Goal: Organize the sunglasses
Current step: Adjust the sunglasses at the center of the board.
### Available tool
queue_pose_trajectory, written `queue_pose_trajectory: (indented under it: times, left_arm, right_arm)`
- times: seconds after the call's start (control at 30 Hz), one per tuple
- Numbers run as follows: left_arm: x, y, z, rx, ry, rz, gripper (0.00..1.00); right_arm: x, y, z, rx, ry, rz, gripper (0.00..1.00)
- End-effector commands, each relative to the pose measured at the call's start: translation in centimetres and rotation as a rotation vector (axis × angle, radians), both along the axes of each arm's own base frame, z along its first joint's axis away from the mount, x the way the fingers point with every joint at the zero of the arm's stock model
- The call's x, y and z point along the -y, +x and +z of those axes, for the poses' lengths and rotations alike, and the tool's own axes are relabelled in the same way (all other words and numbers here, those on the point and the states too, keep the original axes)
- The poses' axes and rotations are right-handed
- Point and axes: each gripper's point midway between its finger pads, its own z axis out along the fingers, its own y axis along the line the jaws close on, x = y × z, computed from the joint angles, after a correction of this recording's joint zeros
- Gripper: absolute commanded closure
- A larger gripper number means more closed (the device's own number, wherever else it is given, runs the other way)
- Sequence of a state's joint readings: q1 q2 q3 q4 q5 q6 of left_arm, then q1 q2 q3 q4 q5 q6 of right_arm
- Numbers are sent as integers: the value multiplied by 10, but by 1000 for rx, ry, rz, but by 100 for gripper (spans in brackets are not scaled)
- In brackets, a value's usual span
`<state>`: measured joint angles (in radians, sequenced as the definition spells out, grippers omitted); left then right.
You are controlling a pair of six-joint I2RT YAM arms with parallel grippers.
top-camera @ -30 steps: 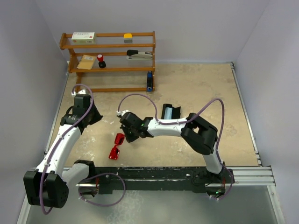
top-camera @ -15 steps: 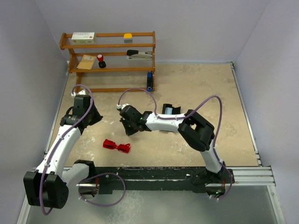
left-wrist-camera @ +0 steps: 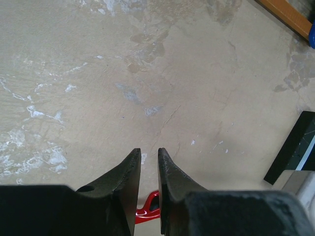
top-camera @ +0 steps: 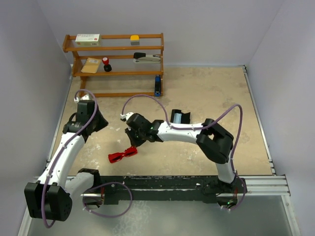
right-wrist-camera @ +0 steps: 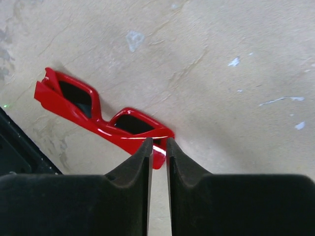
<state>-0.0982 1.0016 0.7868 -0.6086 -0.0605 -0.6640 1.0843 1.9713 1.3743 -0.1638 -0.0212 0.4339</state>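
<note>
Sunglasses (right-wrist-camera: 101, 120) turned, one end at right end effector (right-wrist-camera: 158, 142)

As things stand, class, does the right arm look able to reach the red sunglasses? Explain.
Probably yes. The right gripper is already at one end of the sunglasses, which lie on bare table with nothing in between. Its nearly closed fingers would need opening first.

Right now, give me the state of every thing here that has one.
sunglasses, folded, lying loose, not gripped.
right gripper, fingers nearly closed, empty, tips by one end of the sunglasses.
left gripper, fingers nearly closed, empty.
black case, looks open, pale inside showing.
</note>
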Motion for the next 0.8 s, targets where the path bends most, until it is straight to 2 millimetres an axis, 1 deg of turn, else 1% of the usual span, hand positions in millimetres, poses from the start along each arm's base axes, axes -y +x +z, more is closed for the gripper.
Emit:
queue_pose_trajectory:
  times: [0.0,0.2,0.27,0.37,0.53,0.6,0.77]
  left_arm:
    - [-3,7,16,68,-4,27,82]
    - [-4,3,17,71,-8,32,82]
    - [-4,2,18,72,-9,33,82]
    - [-4,1,19,74,-8,33,82]
    - [-4,1,20,74,-6,34,83]
    - [-5,1,20,74,-2,34,83]
    - [-6,2,22,79,1,36,83]
  right_arm:
    - [-8,-4,13,27,10,35,84]
    - [-16,4,29,51,48,5,100]
    - [-19,8,32,65,53,-2,100]
    - [-25,12,31,68,48,1,100]
    - [-36,16,18,56,37,15,100]
    - [-38,15,12,46,30,23,100]
    - [-31,12,-3,37,1,19,100]
